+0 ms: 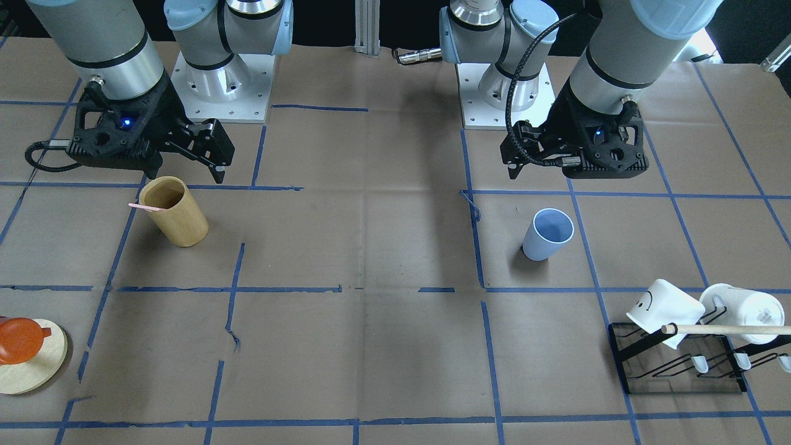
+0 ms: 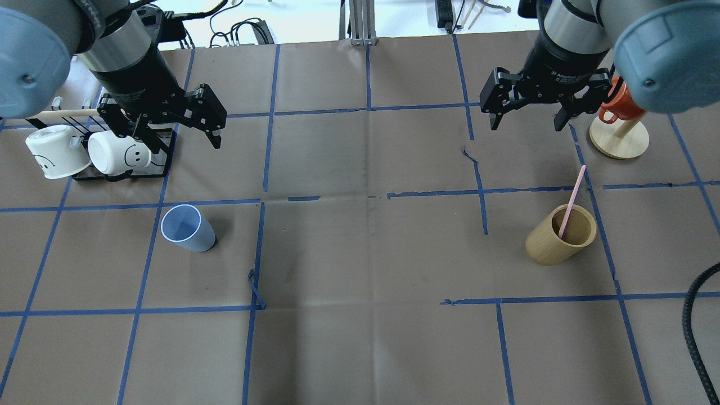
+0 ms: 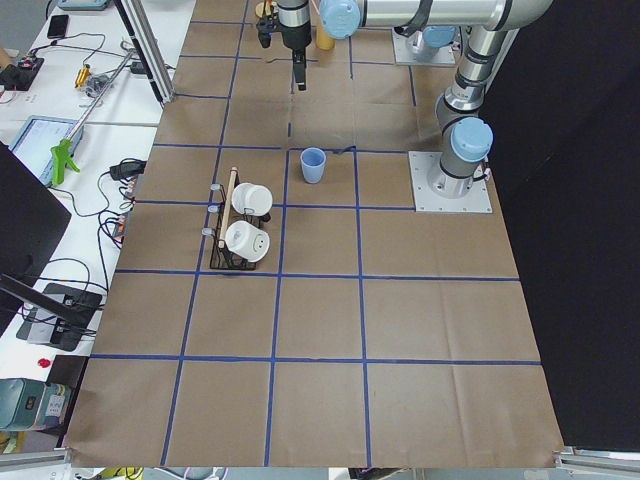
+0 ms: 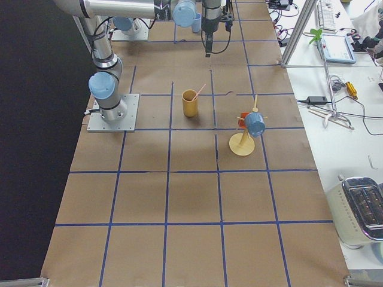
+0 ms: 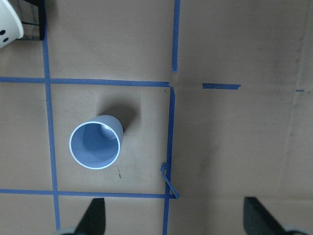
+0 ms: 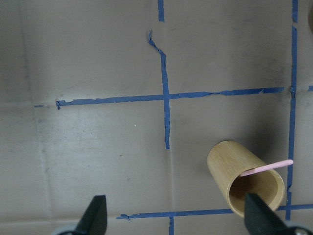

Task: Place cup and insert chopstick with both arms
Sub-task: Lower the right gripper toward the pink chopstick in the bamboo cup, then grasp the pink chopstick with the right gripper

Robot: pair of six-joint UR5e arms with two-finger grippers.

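Observation:
The light blue cup (image 2: 187,228) stands upright and empty on the table; it also shows in the front view (image 1: 549,235) and the left wrist view (image 5: 96,144). My left gripper (image 2: 174,140) hangs open and empty above and beyond it. One pink chopstick (image 2: 572,199) leans in the tan wooden cup (image 2: 561,235), sticking out past its rim, and shows in the right wrist view (image 6: 266,168). My right gripper (image 2: 527,124) is open and empty, above and beyond the wooden cup (image 1: 174,212).
A black rack (image 2: 160,163) with two white mugs and a pale dowel stands beyond the left gripper. A round wooden stand (image 2: 619,140) with an orange mug is by the right arm. Blue tape lines cross the brown paper.

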